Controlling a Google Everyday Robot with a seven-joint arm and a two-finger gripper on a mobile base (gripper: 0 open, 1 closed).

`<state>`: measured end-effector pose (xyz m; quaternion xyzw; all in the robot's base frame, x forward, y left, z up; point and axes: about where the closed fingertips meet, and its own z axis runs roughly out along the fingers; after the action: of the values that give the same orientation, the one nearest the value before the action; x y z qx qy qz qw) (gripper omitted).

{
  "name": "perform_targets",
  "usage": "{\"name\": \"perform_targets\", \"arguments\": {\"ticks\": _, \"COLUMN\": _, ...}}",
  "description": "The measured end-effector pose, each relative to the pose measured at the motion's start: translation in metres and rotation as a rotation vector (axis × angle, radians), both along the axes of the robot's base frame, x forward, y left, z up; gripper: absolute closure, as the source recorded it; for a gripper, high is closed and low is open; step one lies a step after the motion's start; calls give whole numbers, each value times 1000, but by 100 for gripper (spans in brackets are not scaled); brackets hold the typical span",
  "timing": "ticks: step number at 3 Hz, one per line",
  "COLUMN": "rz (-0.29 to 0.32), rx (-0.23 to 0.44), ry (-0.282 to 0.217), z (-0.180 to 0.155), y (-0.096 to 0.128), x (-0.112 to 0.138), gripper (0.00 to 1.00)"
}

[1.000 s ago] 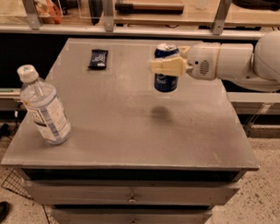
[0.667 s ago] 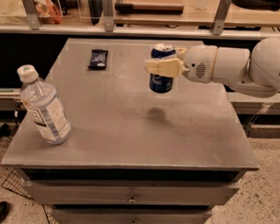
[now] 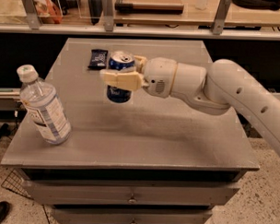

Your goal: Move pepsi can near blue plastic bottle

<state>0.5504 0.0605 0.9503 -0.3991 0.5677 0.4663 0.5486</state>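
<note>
- Since the earlier frame, the small dark blue metal pepsi can [image 3: 117,93] has travelled left across the grey table [image 3: 176,133], carried by the cream two-finger gripper [image 3: 120,76].
- At the left edge, the clear bluish plastic bottle [image 3: 42,108] with a white cap stands upright and untouched.
- Towards the back lies a flat dark snack wrapper [image 3: 97,58], just behind the can.
- At the centre, the gripper's fingers are clamped round the can, which looks lifted clear of the tabletop.
- Judged progress: pickup done and carry about halfway, with a gap to the bottle remaining, then set-down and release.
</note>
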Motion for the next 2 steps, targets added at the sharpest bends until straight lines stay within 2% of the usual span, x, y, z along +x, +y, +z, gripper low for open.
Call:
{"name": "perform_targets", "arguments": {"ticks": 1, "rz": 99, "rx": 14, "ry": -47, "z": 0, "y": 36, "x": -23, "gripper": 100}}
{"name": "perform_targets", "arguments": {"ticks": 2, "rz": 215, "rx": -6, "ry": -78, "z": -2, "y": 58, "x": -46, "gripper": 100}}
